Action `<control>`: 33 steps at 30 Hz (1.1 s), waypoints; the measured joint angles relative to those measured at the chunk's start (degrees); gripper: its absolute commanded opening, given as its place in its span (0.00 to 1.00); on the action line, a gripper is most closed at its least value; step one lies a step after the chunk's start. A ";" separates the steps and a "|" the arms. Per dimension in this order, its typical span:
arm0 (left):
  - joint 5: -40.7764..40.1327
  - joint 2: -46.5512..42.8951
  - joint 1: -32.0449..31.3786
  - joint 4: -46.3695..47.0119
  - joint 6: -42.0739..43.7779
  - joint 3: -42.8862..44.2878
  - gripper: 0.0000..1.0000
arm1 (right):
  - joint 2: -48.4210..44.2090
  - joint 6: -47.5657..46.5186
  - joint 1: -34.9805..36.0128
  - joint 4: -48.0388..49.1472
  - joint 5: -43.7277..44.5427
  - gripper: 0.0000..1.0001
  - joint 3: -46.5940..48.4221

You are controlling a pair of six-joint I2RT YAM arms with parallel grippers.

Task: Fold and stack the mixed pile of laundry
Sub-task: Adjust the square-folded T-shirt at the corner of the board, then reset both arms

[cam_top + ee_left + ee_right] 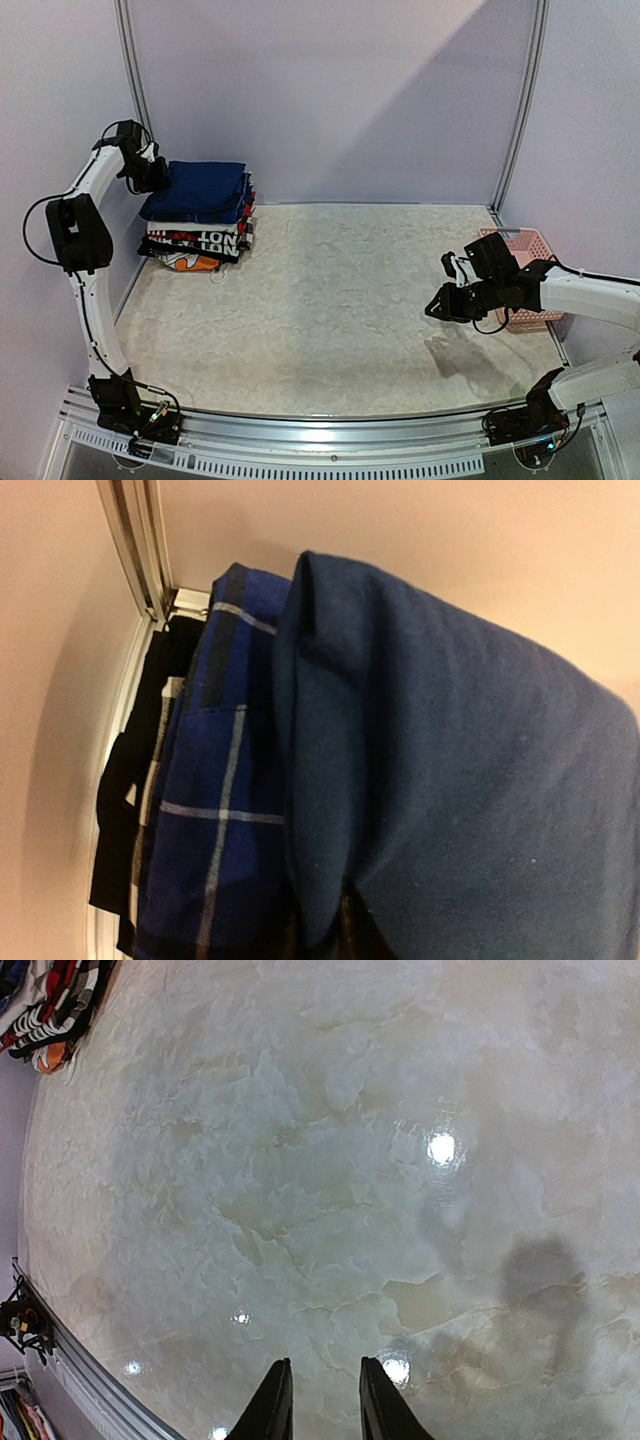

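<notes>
Table [330,300]: the stack sits at its far-left corner. Navy T-shirt [208,188] lies folded on top, plaid shirt [215,810] folded directly beneath, both on the lettered garments [195,240]. You look nearly finished, with only backing off left. Left gripper [150,178] is at the stack's edge; jaws barely apart, but whether they are moving cannot be told. Right gripper [323,1368] hovers over the table, jaws slightly apart, empty.

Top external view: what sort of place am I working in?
Likely a lab test booth, not a home: plain pale walls on metal posts, a marbled tabletop edged by an aluminium rail, with a folded clothes stack and a pink basket.
</notes>
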 measured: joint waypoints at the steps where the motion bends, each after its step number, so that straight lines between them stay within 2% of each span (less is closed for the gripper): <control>1: -0.33 0.26 0.02 0.02 -0.02 0.00 0.28 | 0.00 0.04 0.00 -0.04 0.00 0.24 -0.07; 5: -1.11 0.44 0.35 0.17 -0.15 0.00 0.43 | 0.00 0.24 0.00 -0.15 0.00 0.24 -0.07; 7: -1.57 0.44 0.59 0.44 -0.22 0.00 0.47 | 0.00 0.37 0.00 -0.22 0.00 0.24 -0.07; 14: -3.10 -2.34 0.76 2.56 -0.61 -3.93 0.52 | 0.00 0.39 0.48 -1.03 0.17 0.26 0.13; 23: -6.45 -15.82 0.50 6.97 -2.01 -13.97 0.58 | -0.02 0.33 0.52 -3.19 0.44 0.29 2.69; 26: -8.28 -22.21 0.00 9.14 -2.40 -17.99 0.62 | -0.26 0.11 0.70 -4.46 0.48 0.34 4.68; 28: -9.57 -26.40 -0.76 10.86 -2.73 -21.05 0.65 | -0.72 0.07 0.74 -5.09 0.63 0.43 6.01; 29: -10.38 -28.81 -1.46 11.74 -2.91 -22.95 0.68 | -1.07 -0.11 0.74 -5.33 0.63 0.45 6.80; 33: -12.92 -37.55 -5.73 15.63 -3.76 -31.06 0.80 | -2.05 -0.46 0.81 -6.82 1.27 0.54 10.16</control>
